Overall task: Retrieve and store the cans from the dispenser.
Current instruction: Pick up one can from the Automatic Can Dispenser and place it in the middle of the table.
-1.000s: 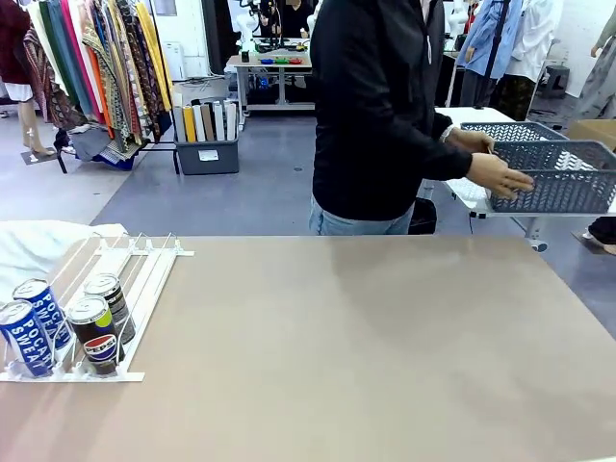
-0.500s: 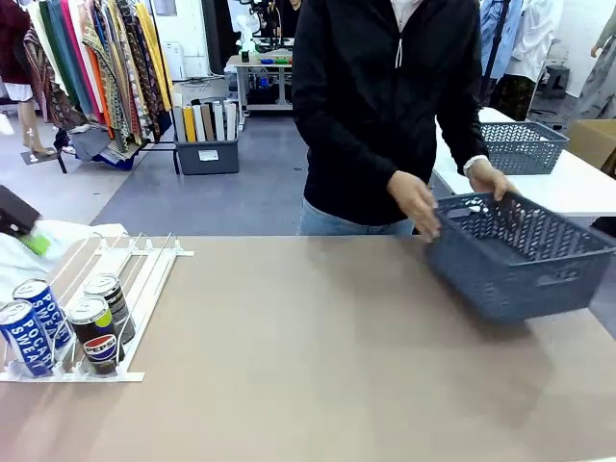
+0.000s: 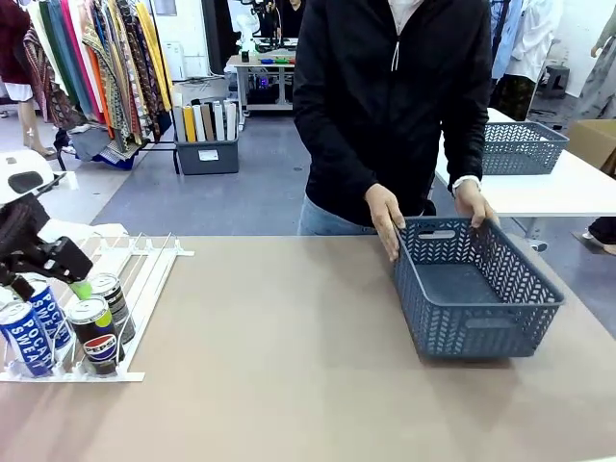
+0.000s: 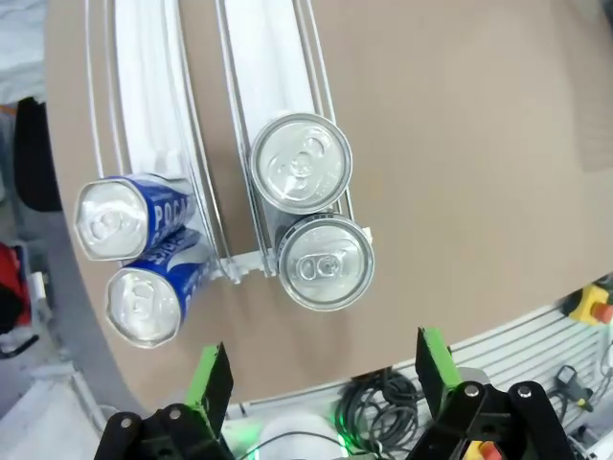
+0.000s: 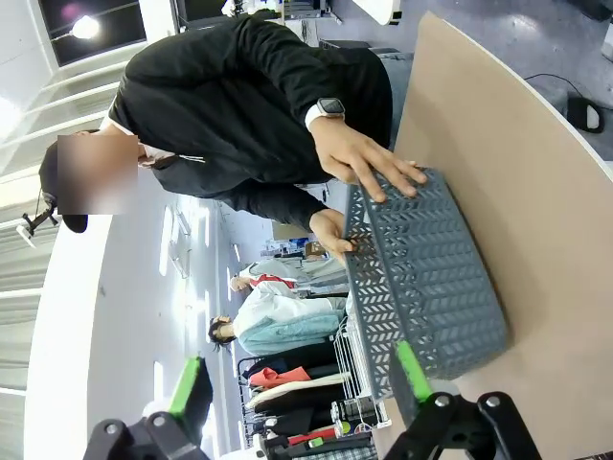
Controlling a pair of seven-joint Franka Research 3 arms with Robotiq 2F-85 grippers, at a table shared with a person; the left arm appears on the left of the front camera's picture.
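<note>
**Step: reaching for first can**

L gripper (image 4: 321, 369) hovers over the cans (image 4: 324, 262), fingers wide apart, empty. Four cans sit at low end of rack (image 3: 144, 265). R gripper (image 5: 299, 379) also wide, empty. Next, prob.: drop straight over one can, squeeze, carry to basket (image 3: 476, 298).

The left arm (image 3: 19, 178) showed at the left edge of the front view. Its white wrist sat at mid-left of the frame, and the black left gripper (image 3: 48, 284) slanted down and to the right below it. In the left wrist view, its two fingers rose from the bottom edge with green pads (image 4: 209, 376) facing each other, jaws spread wide and empty. In the right wrist view, the right gripper (image 5: 299, 383) likewise stood with jaws wide apart, holding nothing, its fingers at lower left and lower right.
</note>
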